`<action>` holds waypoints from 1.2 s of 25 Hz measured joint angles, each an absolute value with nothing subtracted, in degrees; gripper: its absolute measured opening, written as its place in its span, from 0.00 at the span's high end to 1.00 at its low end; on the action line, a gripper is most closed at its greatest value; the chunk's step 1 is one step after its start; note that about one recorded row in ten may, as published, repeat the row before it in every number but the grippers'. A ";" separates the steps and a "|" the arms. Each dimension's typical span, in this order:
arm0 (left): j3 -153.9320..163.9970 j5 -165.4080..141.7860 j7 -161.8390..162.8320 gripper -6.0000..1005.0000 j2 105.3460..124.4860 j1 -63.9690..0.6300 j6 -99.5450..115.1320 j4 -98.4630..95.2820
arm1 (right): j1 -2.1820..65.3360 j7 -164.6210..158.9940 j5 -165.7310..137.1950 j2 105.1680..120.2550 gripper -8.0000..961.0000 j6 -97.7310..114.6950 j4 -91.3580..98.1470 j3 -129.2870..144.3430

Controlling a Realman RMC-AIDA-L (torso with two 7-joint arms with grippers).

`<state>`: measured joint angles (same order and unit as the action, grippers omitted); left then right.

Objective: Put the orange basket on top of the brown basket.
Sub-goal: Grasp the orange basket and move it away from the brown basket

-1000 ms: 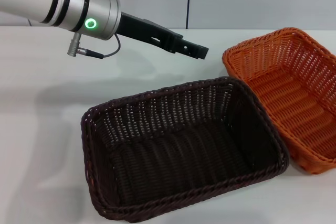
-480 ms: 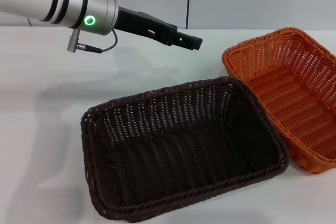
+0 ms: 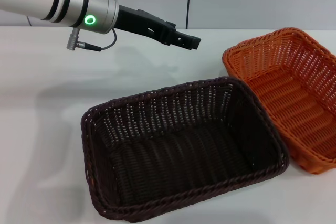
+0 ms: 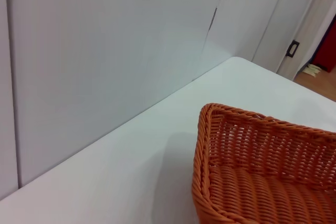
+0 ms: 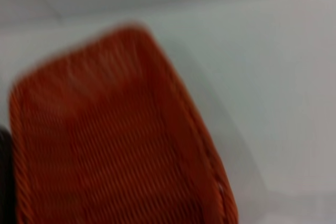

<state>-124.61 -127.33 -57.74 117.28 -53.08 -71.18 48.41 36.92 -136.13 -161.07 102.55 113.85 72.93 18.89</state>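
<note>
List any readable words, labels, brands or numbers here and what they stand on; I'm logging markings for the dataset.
None: no readable text shows in any view.
The orange basket and the brown basket carry no labels.
The left gripper, above the white table, shows no lettering; its arm bears only a green ring light.

orange basket (image 3: 294, 93) cut off at right edge, blurred in right wrist view

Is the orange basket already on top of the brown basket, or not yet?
Not yet. The orange basket stands on the table beside the brown basket, against its rim. Both are upright and empty.
</note>
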 joint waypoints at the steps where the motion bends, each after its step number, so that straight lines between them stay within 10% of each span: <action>1: -124.61 -127.33 -57.95 0.14 117.28 -53.08 -71.18 48.37 | 37.22 -137.29 -162.92 103.45 0.18 112.82 72.42 20.91; 30: -122.23 -127.34 -59.69 0.14 117.60 -52.96 -70.45 44.15 | 32.03 -139.42 -150.85 108.07 0.18 104.75 60.36 21.69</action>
